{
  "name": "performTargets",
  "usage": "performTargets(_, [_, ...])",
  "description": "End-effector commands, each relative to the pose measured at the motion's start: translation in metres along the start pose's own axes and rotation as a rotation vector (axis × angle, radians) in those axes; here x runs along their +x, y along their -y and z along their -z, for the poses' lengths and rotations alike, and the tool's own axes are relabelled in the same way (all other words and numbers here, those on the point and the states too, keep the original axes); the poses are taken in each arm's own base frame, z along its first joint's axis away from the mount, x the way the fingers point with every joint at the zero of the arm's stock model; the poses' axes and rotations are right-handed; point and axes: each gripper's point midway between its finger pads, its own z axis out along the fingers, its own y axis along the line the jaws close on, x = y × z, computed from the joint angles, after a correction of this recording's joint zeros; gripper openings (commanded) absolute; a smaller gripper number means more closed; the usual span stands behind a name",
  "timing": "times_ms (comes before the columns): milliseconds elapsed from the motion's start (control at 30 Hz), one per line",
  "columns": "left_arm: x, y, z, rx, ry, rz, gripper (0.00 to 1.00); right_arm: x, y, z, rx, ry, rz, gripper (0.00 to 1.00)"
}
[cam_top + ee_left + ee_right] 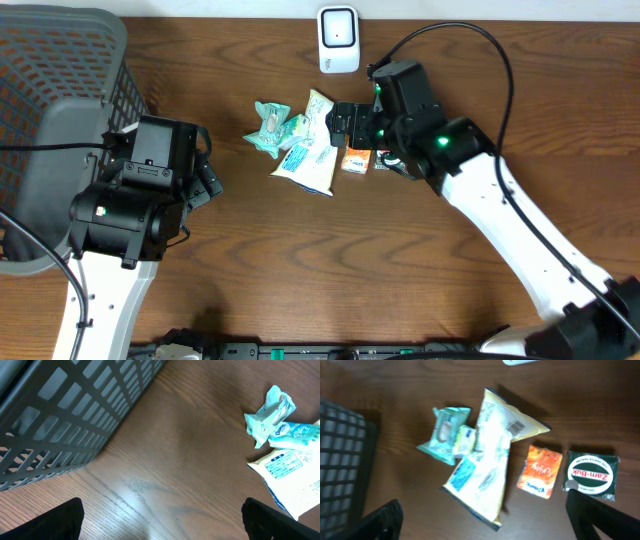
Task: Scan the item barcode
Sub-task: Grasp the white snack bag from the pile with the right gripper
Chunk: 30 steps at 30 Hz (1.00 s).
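Packet [312, 150] lies mid-table, long axis roughly 12-to-6 o'clock, barcode end toward the scanner [338, 40] at 12. Right gripper [345, 122] hangs at its 3 o'clock edge, fingers apart, empty. Left gripper [205, 172], at 9 o'clock, likewise spread.

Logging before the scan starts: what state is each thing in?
left end effector, open, holding nothing
right end effector, open, holding nothing
white pouch, lying flat, barcode facing up
teal pack, crumpled, lying loose
orange packet, flat, print up
Zam-Buk pack, label up
scanner, untouched
basket, upright
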Motion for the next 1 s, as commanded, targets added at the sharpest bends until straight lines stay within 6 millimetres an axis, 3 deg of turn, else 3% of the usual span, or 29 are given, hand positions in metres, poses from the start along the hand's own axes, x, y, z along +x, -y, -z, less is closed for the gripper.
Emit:
performTargets(0, [-0.003,-0.004,0.001,-0.019,0.013,0.009,1.00,0.006,0.001,-0.039,-0.060,-0.072,0.030,0.84])
performTargets(100, [-0.003,-0.004,0.001,-0.019,0.013,0.009,1.00,0.016,-0.008,-0.068,-0.153,-0.127,0.066,0.84])
performTargets(400, [-0.003,-0.004,0.001,-0.019,0.013,0.009,1.00,0.041,0.016,-0.123,-0.108,-0.202,0.022,0.83])
performTargets(533, [-0.003,-0.004,0.001,-0.019,0.013,0.009,1.00,0.057,0.021,-0.142,-0.111,-0.253,-0.012,0.74])
performTargets(633, [-0.003,-0.004,0.001,-0.019,0.013,0.009,1.00,0.070,0.012,-0.161,-0.203,-0.294,-0.010,0.69])
performTargets(700, [-0.003,-0.004,0.001,-0.019,0.013,0.009,1.00,0.077,0.014,-0.168,-0.213,-0.313,-0.017,0.55])
performTargets(833, [-0.003,-0.004,0.001,-0.019,0.013,0.009,1.00,0.082,0.019,-0.171,-0.213,-0.337,-0.032,0.01])
performTargets(967, [-0.003,-0.004,0.001,-0.019,0.013,0.009,1.00,0.068,0.006,-0.150,-0.346,-0.348,-0.052,0.01])
